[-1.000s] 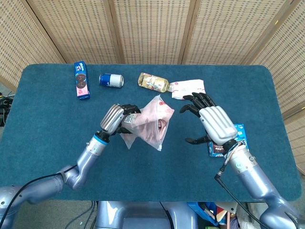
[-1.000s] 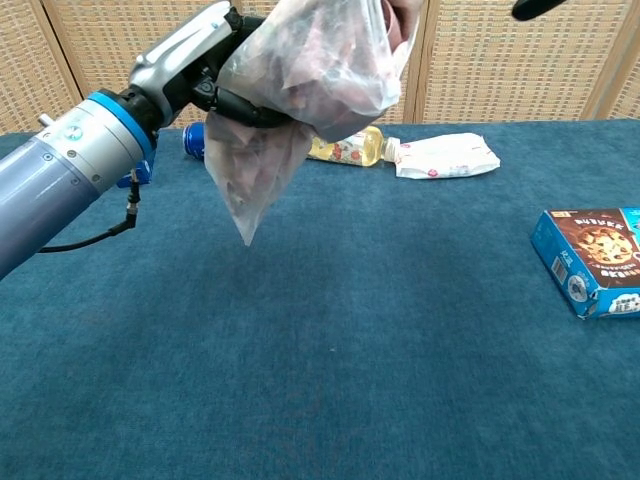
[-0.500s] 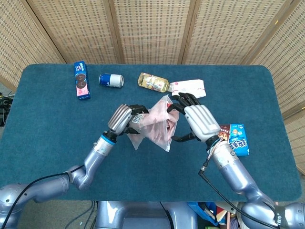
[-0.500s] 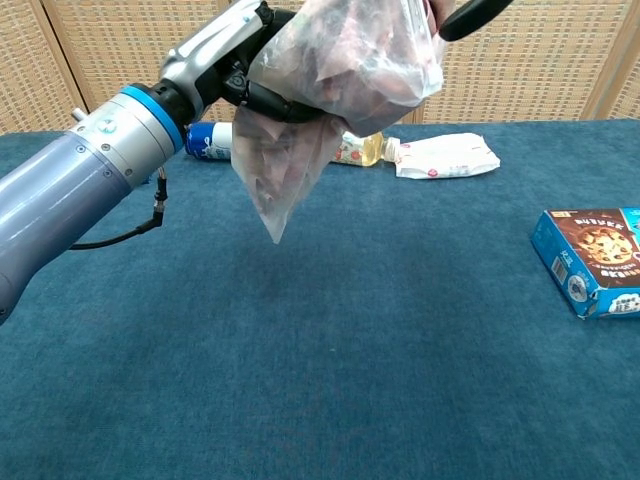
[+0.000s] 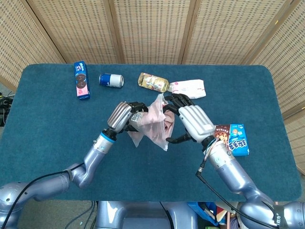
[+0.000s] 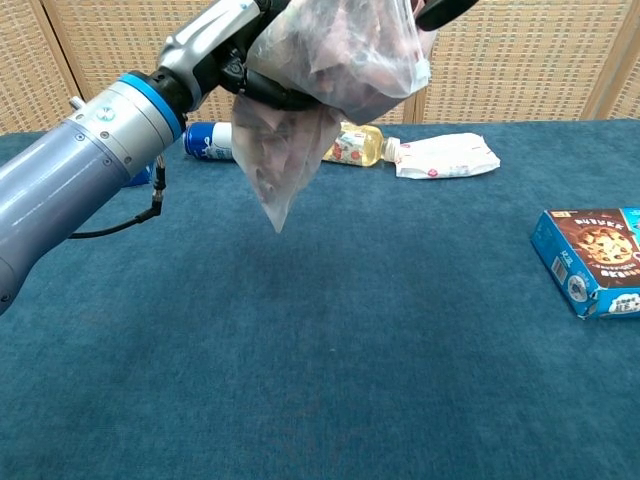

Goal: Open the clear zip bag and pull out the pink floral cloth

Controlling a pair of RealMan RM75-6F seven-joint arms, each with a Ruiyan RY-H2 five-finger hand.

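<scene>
Holding the clear zip bag [image 5: 153, 121] aloft above the middle of the desk [image 5: 47, 124], my left hand [image 5: 125, 116] grips its left side. Pink floral cloth [image 6: 345, 45] sits bunched inside the bag. My right hand [image 5: 189, 121] is at the bag's right edge, fingers curled against the plastic; I cannot tell whether it has a grip. A blue cookie box [image 6: 590, 255] lies near right.

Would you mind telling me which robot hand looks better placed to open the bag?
The right robot hand, probably. The left robot hand already grips the bag in the air, while the right's fingers sit at the bag's upper edge, seemingly free to work it.
</scene>
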